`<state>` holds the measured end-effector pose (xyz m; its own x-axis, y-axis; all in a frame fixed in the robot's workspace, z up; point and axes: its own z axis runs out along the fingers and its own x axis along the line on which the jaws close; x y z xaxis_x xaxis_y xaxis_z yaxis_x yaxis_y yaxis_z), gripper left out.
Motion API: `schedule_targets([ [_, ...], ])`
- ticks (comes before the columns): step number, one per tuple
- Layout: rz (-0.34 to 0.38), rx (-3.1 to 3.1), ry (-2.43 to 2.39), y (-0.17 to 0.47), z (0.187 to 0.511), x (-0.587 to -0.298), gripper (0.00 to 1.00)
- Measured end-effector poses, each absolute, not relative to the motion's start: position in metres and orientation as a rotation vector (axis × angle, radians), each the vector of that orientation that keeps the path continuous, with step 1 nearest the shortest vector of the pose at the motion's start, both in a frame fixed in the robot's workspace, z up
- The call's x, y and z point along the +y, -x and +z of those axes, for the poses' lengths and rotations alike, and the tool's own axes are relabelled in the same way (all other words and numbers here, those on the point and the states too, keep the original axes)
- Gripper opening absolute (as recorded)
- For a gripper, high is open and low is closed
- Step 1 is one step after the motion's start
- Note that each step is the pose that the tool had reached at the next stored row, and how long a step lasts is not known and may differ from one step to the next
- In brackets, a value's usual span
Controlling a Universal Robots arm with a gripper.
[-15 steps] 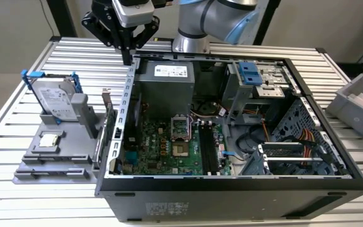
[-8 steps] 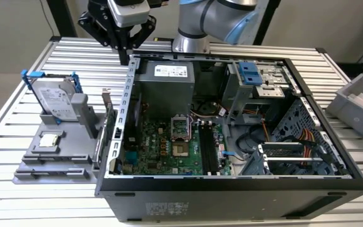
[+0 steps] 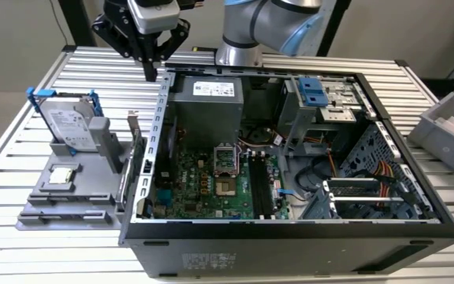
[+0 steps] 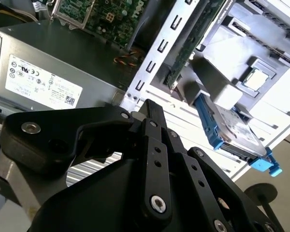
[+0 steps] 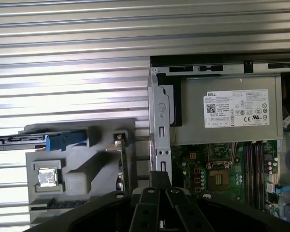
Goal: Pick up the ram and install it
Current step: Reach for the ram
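Located the ram (image 3: 139, 165) standing on its long edge in the grey holder (image 3: 69, 204), just beside the outer wall of the open computer case (image 3: 290, 239) — edge-on in the first wrist view (image 5: 123, 166), a green strip in the second wrist view (image 4: 191, 46). Noted the gripper (image 3: 149, 70) hanging over the case's far corner at the exterior view's left, well apart from the ram, fingers (image 4: 152, 121) pressed together and carrying nothing. Judged the ram light, stiff and thin; probably fragile at the chips and along the contact edge, and apt to crack if bent or twisted. Best taken across the two flat faces near the middle of the upper edge, off the contacts — gentle squeeze, kept level. Could not make out the chips or the notch from here. Lost the lower edge inside the holder, so depth of seating unknown. Could not tell whether the latches on the memory slots (image 3: 260, 186) stand open.
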<state>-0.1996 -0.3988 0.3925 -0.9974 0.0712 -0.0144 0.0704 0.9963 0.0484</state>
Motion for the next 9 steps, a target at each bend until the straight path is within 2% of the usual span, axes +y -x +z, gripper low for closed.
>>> schedule_targets([
  [9, 0.075, 3.127, -0.111, 0.2054, 0.3924, -0.3988, 0.00],
])
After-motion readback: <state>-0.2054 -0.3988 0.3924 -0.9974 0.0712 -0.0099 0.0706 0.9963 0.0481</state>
